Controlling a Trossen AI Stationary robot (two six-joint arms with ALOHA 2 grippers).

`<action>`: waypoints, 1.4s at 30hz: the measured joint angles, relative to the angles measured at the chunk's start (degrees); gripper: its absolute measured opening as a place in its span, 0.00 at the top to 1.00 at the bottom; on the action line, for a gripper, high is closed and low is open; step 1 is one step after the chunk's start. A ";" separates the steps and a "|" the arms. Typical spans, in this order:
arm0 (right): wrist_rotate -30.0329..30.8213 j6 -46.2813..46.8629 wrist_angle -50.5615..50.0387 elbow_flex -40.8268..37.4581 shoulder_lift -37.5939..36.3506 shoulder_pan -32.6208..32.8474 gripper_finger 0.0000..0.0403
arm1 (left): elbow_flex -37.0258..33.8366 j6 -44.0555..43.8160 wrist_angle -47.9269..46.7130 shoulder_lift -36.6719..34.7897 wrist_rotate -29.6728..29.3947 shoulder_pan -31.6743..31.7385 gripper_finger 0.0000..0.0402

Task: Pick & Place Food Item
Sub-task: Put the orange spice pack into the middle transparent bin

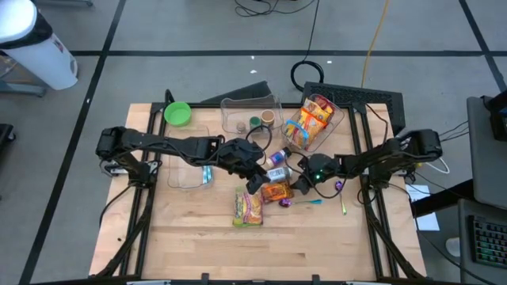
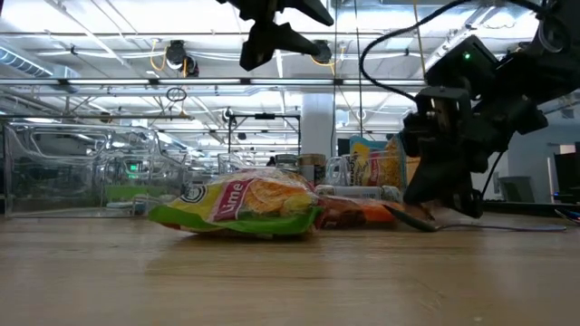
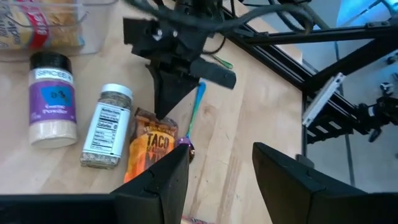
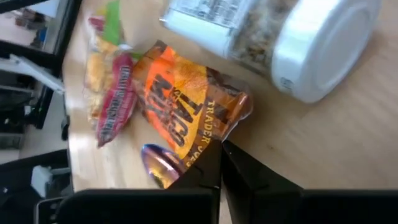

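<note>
Right tool (image 4: 219, 163) pinched shut on taco mix packet (image 4: 186, 112) corner, packet flat, long axis toward tool

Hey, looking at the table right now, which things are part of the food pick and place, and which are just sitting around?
In the job:
- taco mix packet, its corner pinched in the right gripper
- left gripper, jaws open, raised above the packet

Lying about:
- lime snack bag
- two spice jars
- purple spoon
- green bowl
- clear bin
</note>
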 joint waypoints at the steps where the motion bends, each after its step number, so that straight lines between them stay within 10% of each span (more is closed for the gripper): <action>1: -0.05 -0.23 0.09 0.00 -0.73 0.00 1.00 | 0.00 -0.05 0.00 0.00 0.55 0.00 0.54; 15: -1.60 -12.51 -22.29 7.00 -19.77 -0.02 1.00 | 0.00 4.43 -0.13 0.00 -0.13 0.68 0.54; 24: -4.57 -28.06 -39.78 20.50 -20.66 -0.02 1.00 | 0.00 8.72 7.74 0.00 0.18 3.12 0.54; 42: -7.66 -31.32 -43.09 28.34 -20.66 -0.07 1.00 | 0.06 16.11 10.16 0.69 4.93 3.72 0.54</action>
